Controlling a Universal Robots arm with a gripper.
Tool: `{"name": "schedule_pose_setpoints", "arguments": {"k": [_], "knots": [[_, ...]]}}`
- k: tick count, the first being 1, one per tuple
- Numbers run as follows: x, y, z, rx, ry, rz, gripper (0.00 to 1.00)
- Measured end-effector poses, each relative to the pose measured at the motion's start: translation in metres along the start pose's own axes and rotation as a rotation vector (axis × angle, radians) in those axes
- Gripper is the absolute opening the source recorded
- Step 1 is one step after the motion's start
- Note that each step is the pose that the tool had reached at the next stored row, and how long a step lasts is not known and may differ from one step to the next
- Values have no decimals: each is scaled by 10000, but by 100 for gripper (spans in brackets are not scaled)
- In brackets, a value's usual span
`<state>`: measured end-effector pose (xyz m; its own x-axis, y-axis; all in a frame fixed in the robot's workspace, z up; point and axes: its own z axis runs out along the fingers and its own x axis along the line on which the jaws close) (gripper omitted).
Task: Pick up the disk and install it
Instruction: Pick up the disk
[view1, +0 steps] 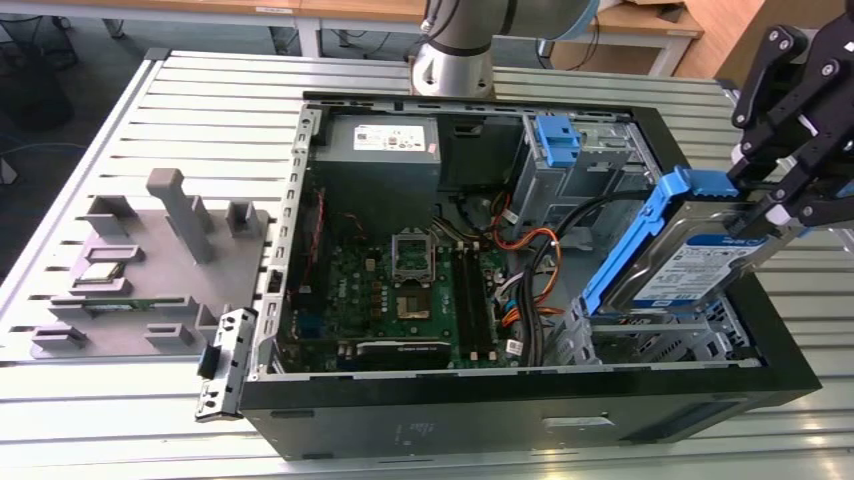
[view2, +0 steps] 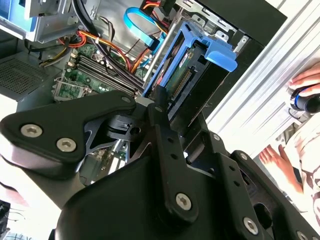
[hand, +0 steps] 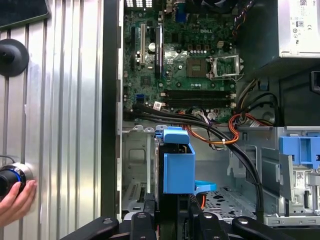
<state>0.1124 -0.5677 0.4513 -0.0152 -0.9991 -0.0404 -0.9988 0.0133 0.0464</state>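
Note:
The disk (view1: 681, 265), a silver drive with a blue-and-white label in a blue bracket, hangs tilted on edge over the open computer case (view1: 534, 400), at the exterior view's right. Its lower end is just above the metal drive cage (view1: 667, 340). My black gripper (view1: 767, 215) is shut on the disk's upper right end. In the second wrist view the fingers (view2: 160, 107) clamp the disk (view2: 195, 65) near its connector end. The first wrist view has the blue bracket of the disk (hand: 177, 162) standing up from the gripper (hand: 167, 217), over the cage floor.
Inside the case lie the motherboard (view1: 414, 290), a grey power supply (view1: 387, 140), a bare blue bracket (view1: 558, 140) in the upper bay, and black and orange cables (view1: 534, 250) beside the cage. A grey fixture (view1: 160, 260) sits on the slatted table. A person's hand (hand: 15, 200) rests by a knob.

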Motion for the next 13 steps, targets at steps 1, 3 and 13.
{"name": "schedule_pose_setpoints", "arguments": {"k": [1,3,13], "knots": [[0,-2,0,1,0,20,35],[0,-2,1,1,-1,33,35],[3,-9,12,2,-4,58,35]]}}
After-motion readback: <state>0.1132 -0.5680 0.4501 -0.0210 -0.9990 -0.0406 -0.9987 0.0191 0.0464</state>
